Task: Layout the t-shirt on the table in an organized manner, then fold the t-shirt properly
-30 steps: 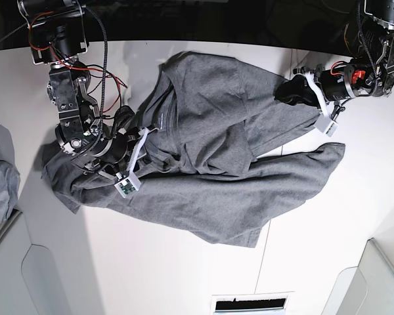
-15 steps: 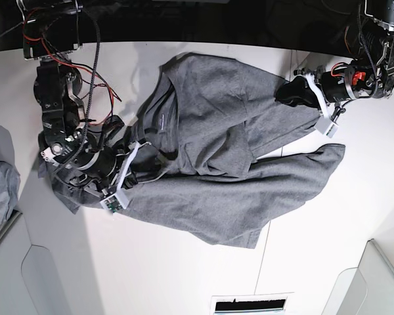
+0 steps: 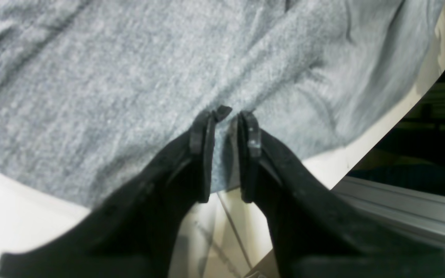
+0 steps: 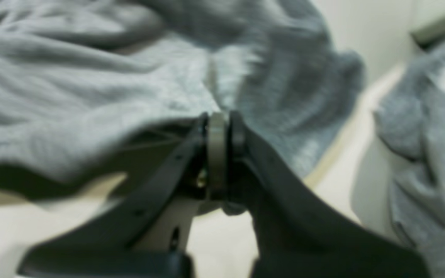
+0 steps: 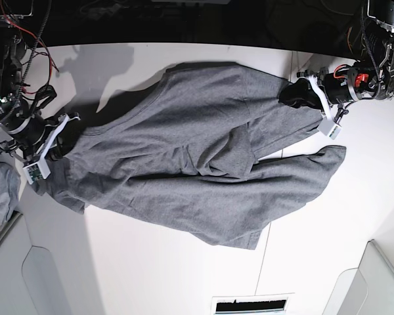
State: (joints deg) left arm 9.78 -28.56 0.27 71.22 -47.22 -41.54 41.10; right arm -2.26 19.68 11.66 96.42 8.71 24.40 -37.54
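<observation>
My left fingers [image 3: 224,116] pinch the t-shirt [image 5: 203,157] edge; my right fingers [image 4: 218,117] clamp its opposite end. It lies rumpled across the desk [image 5: 151,262]. I should pull evenly, low and outward, so folds flatten without slipping

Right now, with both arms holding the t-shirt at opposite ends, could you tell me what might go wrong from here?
1. The left tool pinches only a thin edge of the t-shirt; more stretching could pull it free.
2. The right tool sits near the table edge, beside another grey cloth bundle, which it might snag.
3. The shirt's middle is bunched in overlapping folds, so pulling may tighten the creases rather than flatten them.
</observation>
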